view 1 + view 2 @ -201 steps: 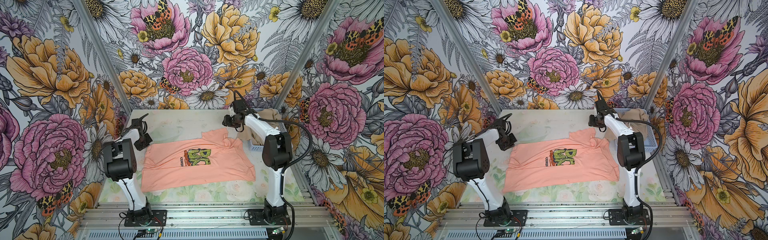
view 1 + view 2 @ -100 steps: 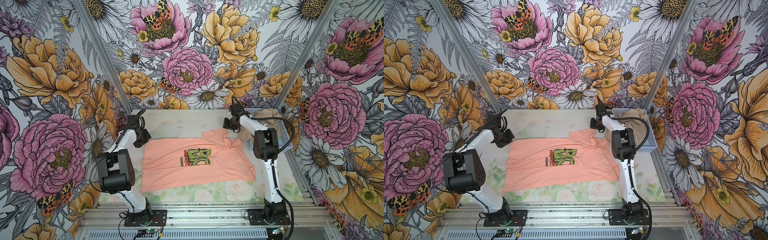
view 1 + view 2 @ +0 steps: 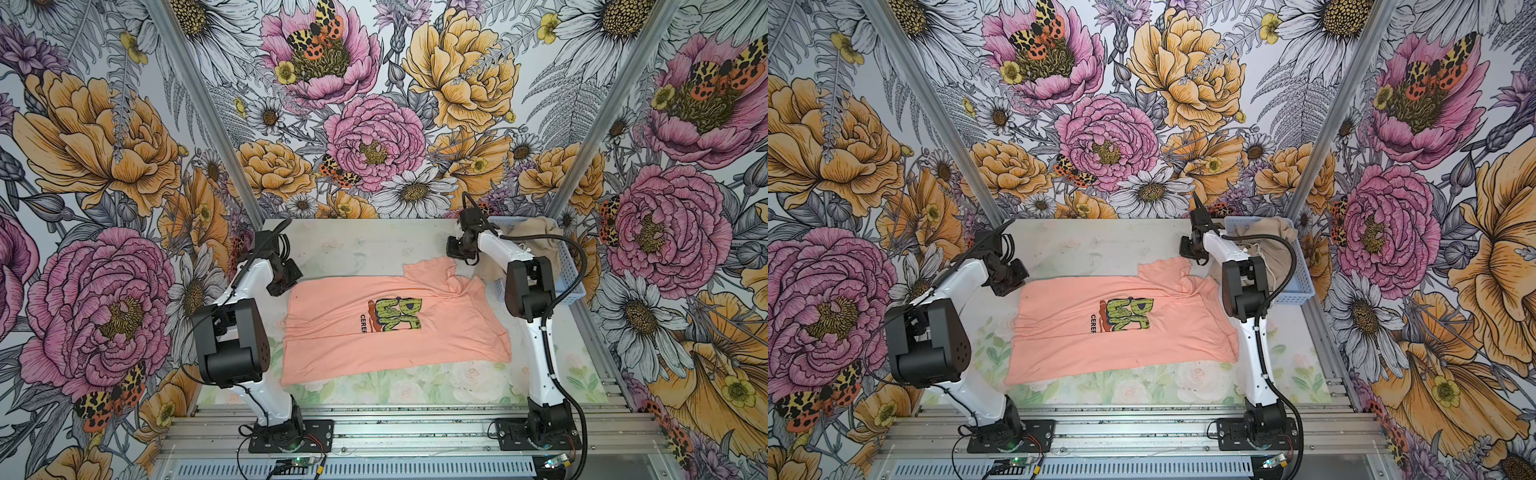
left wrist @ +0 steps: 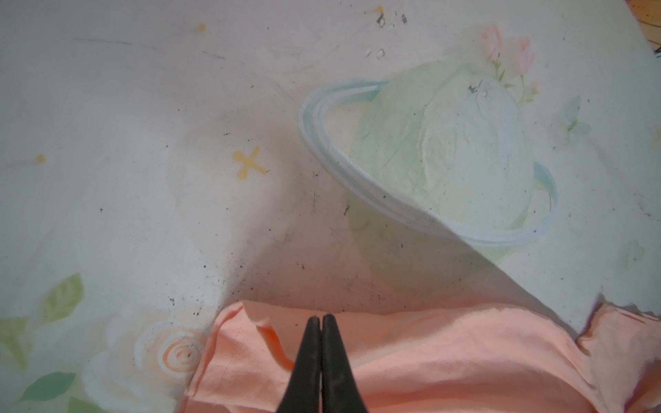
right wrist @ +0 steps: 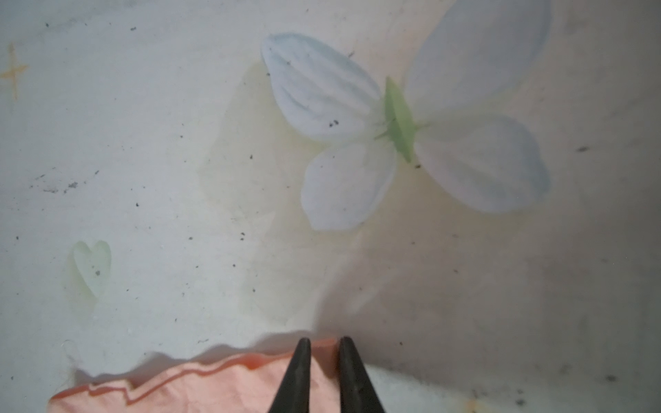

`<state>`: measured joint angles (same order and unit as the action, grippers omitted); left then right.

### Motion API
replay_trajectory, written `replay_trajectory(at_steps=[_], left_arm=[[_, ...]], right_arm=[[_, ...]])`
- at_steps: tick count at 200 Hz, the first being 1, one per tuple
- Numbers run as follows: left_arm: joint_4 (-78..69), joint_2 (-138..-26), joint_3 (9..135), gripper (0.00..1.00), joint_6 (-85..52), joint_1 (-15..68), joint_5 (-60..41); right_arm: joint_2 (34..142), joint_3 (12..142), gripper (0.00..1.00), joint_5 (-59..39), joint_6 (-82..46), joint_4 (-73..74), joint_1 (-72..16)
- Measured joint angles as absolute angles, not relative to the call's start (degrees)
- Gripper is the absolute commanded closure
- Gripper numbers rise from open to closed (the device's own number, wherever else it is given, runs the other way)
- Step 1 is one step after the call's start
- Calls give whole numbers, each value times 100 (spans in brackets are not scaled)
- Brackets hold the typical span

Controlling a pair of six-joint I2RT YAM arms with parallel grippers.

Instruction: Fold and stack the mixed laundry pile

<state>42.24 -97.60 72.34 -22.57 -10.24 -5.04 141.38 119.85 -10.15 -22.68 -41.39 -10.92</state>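
A peach-pink T-shirt [image 3: 395, 328] lies spread, print up, across the middle of the flower-patterned table [image 3: 365, 245]. Its hem is toward the left arm and its collar toward the right. The beige shorts [image 3: 536, 237] sit heaped in a light blue basket [image 3: 569, 286] at the far right corner, with part of them spilling over the rim toward the shirt.

The main risk, as I judge it, is an uneven fold. The right gripper [image 5: 323, 341] has its jaws a little apart, and only the very edge of the far sleeve shows in the gap. So shallow a bite could slip free on lifting, so that side would stay down while the other rises, and the shirt would skew or bunch. The cloth near the collar is wrinkled and could get folded in. The spilling shorts lie just beside the right arm and could be dragged along.

The left gripper [image 4: 321, 318] has its jaws pressed together at the far hem corner. Whether cloth is pinched between them I cannot tell. Both arms rise from bases at the near edge with elbows raised. Their forearms stretch to the shirt's far edge, and the grippers point down, low over the cloth.
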Motion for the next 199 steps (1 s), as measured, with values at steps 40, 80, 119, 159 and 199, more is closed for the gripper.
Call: replay_trajectory(at_steps=[40,80,119,159,199], left_arm=[[4226,-9760,7234,100,-2257,-1024,-519],[4237,-9760,7242,100,-2257,-1024,-539],[4340,-9970,7673,100,-2257,-1024,-600],[4359,-10374,8423,100,-2257,-1024,-714],[4357,-10652,8790,100,-2272,-1037,-803]], right_arm=[[14158,11987,100,-989,-2228,-4130,-1133],[14158,12031,100,-976,-2198,-4160,-1133],[14158,12547,100,-980,-2198,-4289,-1111],[14158,13264,100,-1063,-2198,-4283,-1020],[14158,13443,100,-1129,-2178,-4270,-965]])
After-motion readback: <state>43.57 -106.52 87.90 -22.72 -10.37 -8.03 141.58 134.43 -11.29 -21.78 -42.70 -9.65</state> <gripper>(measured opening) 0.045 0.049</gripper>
